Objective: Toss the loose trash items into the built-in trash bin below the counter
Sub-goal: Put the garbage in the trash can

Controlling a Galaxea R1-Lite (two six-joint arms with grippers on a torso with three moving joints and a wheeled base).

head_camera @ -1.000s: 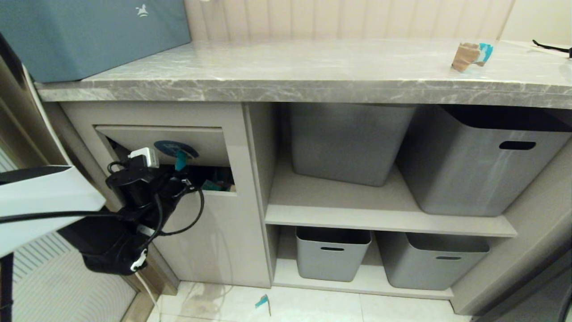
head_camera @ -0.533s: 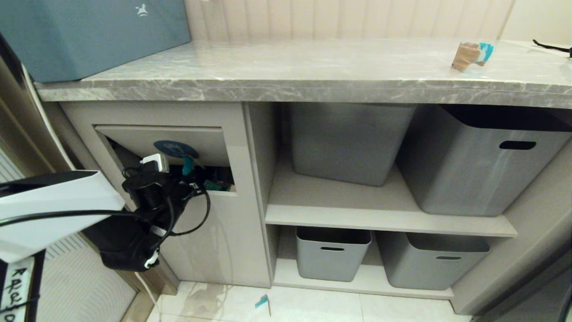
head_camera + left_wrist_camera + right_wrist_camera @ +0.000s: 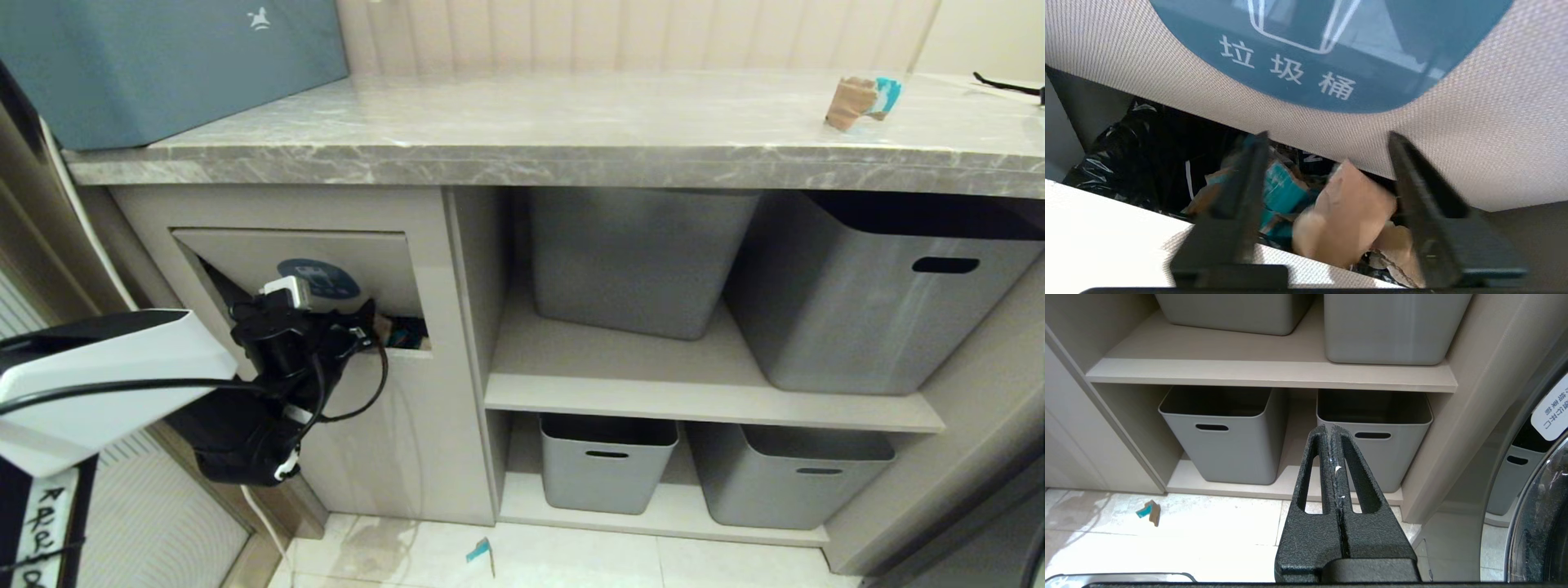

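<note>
My left gripper is at the mouth of the built-in trash bin, under its tilted flap with the round blue sticker. Its jaws stand open. A tan scrap lies loose and blurred between them, touching neither finger, above turquoise and tan scraps in the black bin bag. Another scrap sits on the counter at the far right. A small scrap lies on the floor, seen also in the right wrist view as a scrap. My right gripper is parked and shut, empty.
Grey storage tubs fill the open shelves right of the bin, two above and two below. A large blue-teal box stands on the counter's left end. A round glass door is at the far right.
My left gripper moved right and deeper into the bin opening, then opened. The turquoise-tipped scrap it held has left its fingers. The right arm stayed still.
</note>
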